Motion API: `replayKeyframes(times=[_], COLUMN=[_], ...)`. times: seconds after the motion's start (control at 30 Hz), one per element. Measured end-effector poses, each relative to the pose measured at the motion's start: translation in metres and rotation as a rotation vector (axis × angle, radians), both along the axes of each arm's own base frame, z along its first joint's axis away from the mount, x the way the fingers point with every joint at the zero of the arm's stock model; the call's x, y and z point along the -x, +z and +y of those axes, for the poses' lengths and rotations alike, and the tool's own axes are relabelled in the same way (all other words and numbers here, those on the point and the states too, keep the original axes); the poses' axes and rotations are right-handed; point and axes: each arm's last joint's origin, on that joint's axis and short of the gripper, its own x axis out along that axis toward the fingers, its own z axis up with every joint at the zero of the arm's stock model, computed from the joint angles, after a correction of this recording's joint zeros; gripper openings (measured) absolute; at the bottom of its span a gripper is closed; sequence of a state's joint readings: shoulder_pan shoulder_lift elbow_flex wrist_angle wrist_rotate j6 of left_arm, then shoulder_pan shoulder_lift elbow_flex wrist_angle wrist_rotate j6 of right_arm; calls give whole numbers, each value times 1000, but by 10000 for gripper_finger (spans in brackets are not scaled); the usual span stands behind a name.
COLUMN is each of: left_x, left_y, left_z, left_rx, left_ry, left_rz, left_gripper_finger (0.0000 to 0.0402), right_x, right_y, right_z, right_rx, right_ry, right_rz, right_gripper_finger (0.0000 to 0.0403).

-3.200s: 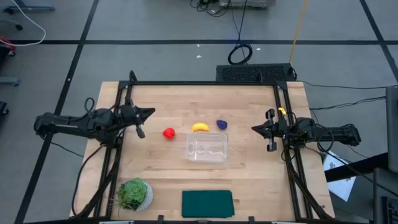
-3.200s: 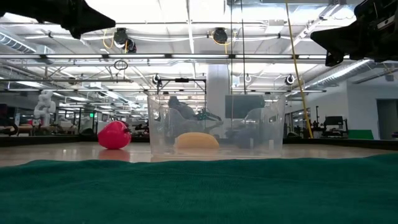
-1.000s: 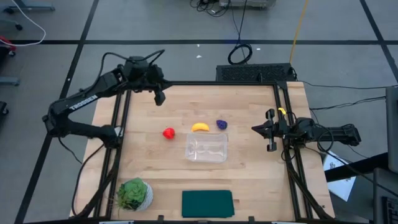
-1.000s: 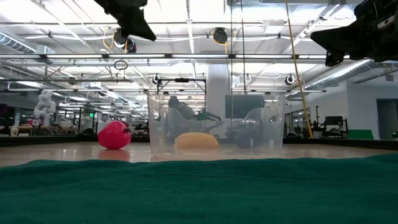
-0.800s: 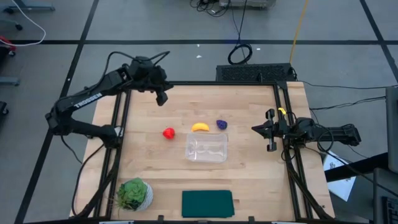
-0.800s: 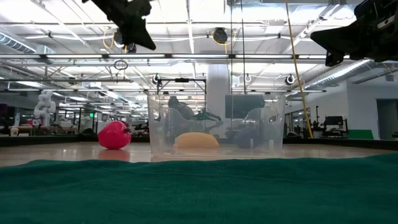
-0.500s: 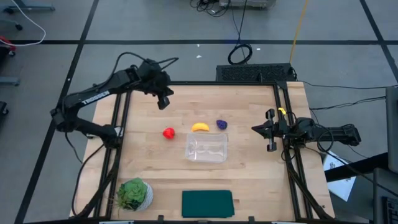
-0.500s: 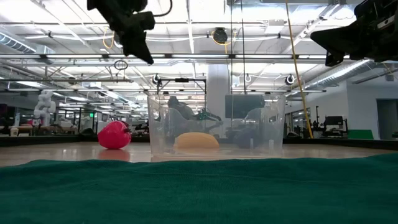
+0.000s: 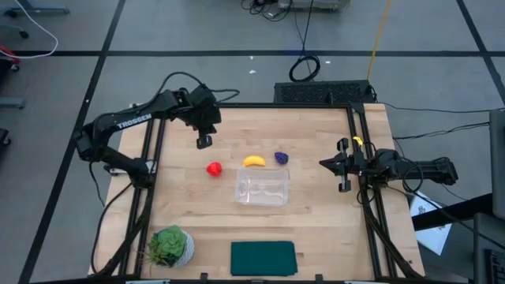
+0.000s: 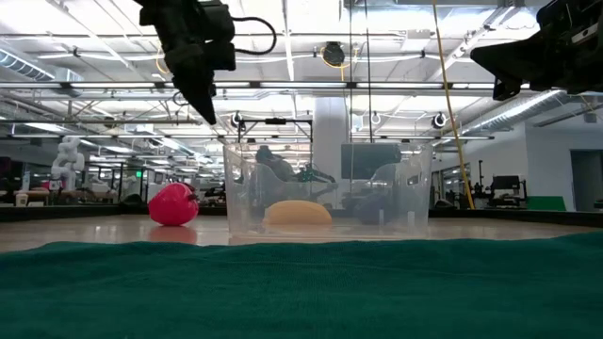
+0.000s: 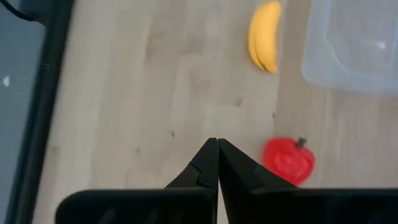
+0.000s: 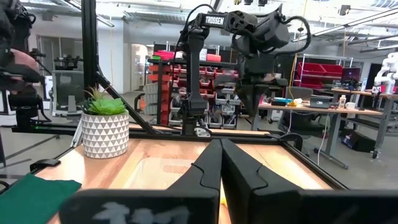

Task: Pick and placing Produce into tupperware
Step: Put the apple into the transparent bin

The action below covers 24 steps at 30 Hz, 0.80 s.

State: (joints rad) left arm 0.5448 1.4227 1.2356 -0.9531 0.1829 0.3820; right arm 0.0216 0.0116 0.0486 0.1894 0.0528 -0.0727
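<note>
The red round fruit [image 9: 214, 168] [image 10: 173, 204] [image 11: 288, 160], the yellow banana [image 9: 254, 161] [image 11: 264, 36] and the purple cluster [image 9: 281, 158] lie in a row on the wooden table. The clear tupperware [image 9: 262, 188] [image 10: 325, 188] stands just nearer than them, with nothing in it. My left gripper [image 9: 203, 142] [image 11: 217, 142] hangs shut in the air above the table, a little beyond and left of the red fruit, pointing steeply down. My right gripper [image 9: 323, 162] [image 12: 219, 143] waits shut at the table's right side, held level above it.
A potted green plant [image 9: 170, 246] stands at the near left corner. A dark green cloth [image 9: 263, 258] [image 10: 301, 282] lies at the near edge. Black frame rails [image 9: 150, 158] run along the left and right sides. Bare wood lies between the fruit and the far edge.
My left gripper has come down from high over the far left corner toward the table. It has tipped over and now points more steeply down. The produce and the tupperware have stayed where they were.
</note>
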Motion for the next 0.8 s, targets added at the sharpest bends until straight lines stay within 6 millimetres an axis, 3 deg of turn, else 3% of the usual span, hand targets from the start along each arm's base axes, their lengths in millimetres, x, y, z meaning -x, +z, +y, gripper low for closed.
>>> replayKeyframes(times=[0.4, 0.8], left_x=[-15, -24], left_y=[-1, -13], left_z=[-32, -38], left_rx=[-105, 11], left_ry=[-217, -98], left_rz=[41, 85], left_gripper_finger=[2, 9], right_x=[0, 0], right_y=[0, 0], right_z=[0, 0], right_rx=[0, -1], right_ry=[0, 0], right_rz=[0, 1], right_gripper_finger=[0, 0])
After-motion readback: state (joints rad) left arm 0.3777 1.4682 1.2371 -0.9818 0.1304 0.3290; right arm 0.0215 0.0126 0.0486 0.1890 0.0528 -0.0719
